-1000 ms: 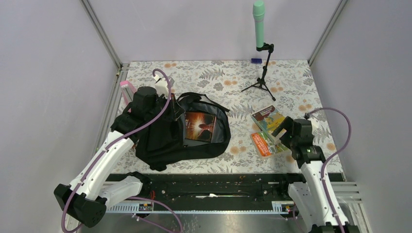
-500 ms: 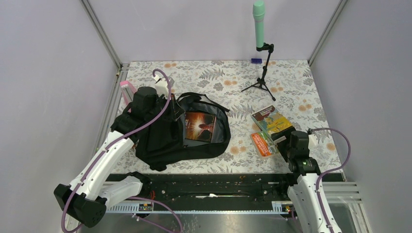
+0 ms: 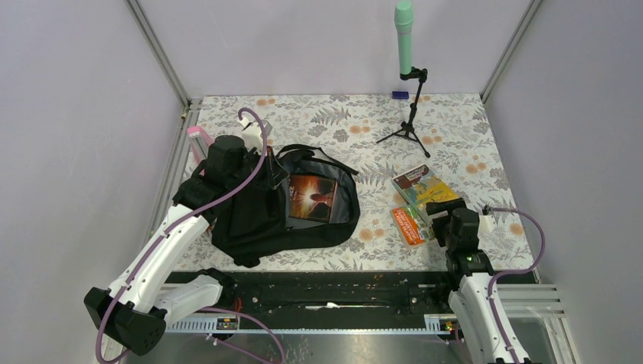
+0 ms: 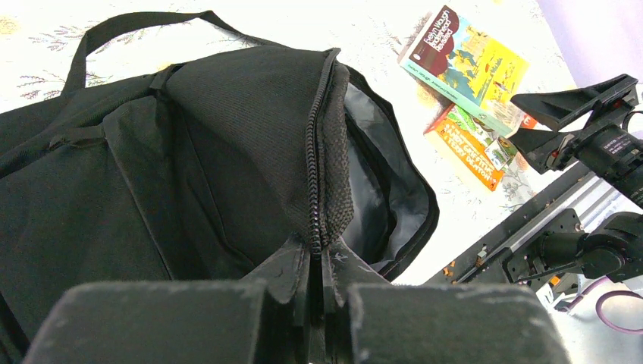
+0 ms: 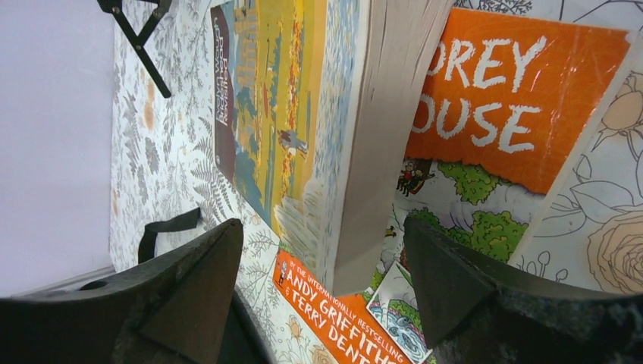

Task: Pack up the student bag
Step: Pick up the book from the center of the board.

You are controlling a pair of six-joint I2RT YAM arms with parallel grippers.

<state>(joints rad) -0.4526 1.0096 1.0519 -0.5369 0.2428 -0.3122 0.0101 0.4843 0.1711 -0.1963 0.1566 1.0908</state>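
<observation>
The right gripper [image 5: 322,224], jaws wide astride the yellow book [image 5: 280,114], risked dragging the orange book [image 5: 508,83] beneath it, while the left gripper [image 4: 315,258] pinched the student bag [image 4: 189,152] open.

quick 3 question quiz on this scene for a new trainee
1. True or false: the student bag is zipped shut.
2. What does the left gripper pinch? A) a strap B) the bag's zip edge C) a book
3. How many books lie outside the bag, by the right gripper?
Key: 1 false, it gapes open. 2 B. 3 two: a yellow book partly over an orange book.
</observation>
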